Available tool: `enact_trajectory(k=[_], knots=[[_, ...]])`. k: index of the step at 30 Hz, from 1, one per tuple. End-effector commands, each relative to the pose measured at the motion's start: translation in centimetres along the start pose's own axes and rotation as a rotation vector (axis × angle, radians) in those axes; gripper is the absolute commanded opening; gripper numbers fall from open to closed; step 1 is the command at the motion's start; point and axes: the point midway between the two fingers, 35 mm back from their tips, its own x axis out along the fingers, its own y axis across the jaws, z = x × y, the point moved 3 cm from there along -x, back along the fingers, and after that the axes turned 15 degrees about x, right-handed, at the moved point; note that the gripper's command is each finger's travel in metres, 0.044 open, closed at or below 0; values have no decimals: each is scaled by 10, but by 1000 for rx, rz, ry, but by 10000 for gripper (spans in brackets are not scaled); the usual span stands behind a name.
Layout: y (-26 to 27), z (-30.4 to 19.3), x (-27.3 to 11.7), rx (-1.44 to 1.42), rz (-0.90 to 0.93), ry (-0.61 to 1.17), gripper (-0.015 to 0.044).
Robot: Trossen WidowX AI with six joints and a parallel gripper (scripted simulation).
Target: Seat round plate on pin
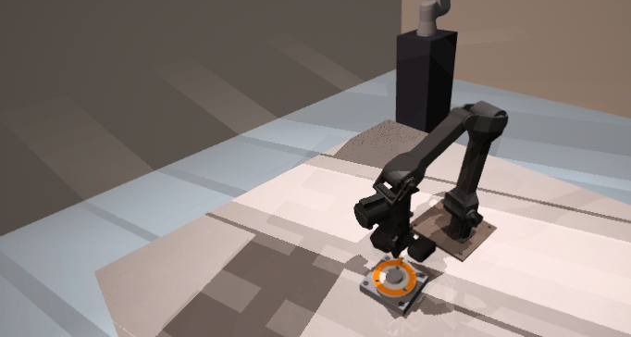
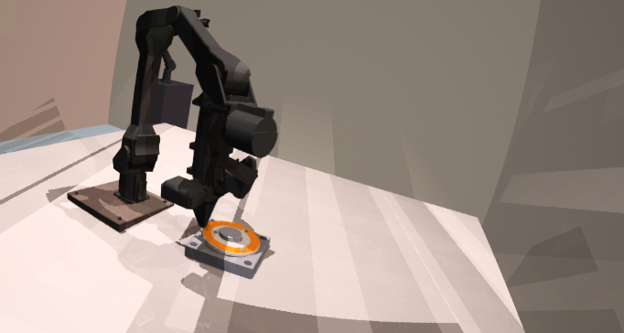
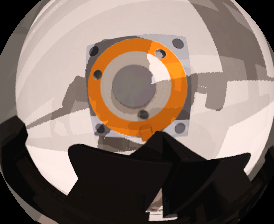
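Orange rings the plate (image 1: 394, 280), which sits around a grey post (image 1: 394, 276) on a square grey base (image 1: 370, 288) low in the top view, right of centre. Small holes dot the plate's orange band, and bolt holes mark the base's corners. The pin cannot be made out in any view, so whether the plate lies flat or rides up is not clear.

Just above the plate's far edge in the top view hangs the gripper (image 1: 399, 255), pointing down, its fingers pressed together with nothing between them. An orange sliver, likely the tab (image 1: 400, 261), shows right under the tip. Whether the tip touches the plate cannot be told.

Behind the base, the arm (image 1: 435, 143) rises from a brown mounting board (image 1: 481, 238) bolted to the pale tabletop (image 1: 532, 268). A dark box (image 1: 426, 81) with a grey stand on top is in the upper right of the top view, well apart from the plate.

From the exterior view the closed gripper (image 2: 201, 220) comes down at the left rim of the plate (image 2: 209, 234), and the arm's bulk hides the tab side. The wrist view looks down on the plate (image 3: 99, 90) and the post (image 3: 133, 86) in the upper middle of the frame, with the dark gripper (image 3: 162, 141) covering the plate's lower edge and the base (image 3: 180, 44) peeking out at the corners.
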Motion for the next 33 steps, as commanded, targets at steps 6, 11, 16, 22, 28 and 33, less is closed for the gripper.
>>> enact_trajectory(k=[6, 11, 16, 22, 28, 33], knots=[[5, -7, 2, 4, 4, 12, 0], [8, -9, 2, 4, 5, 12, 0], [8, -8, -6, 4, 5, 12, 0], [8, -8, -31, 4, 4, 12, 0], [7, -8, -38, 9, 1, 11, 0], [7, -8, -38, 9, 1, 11, 0]])
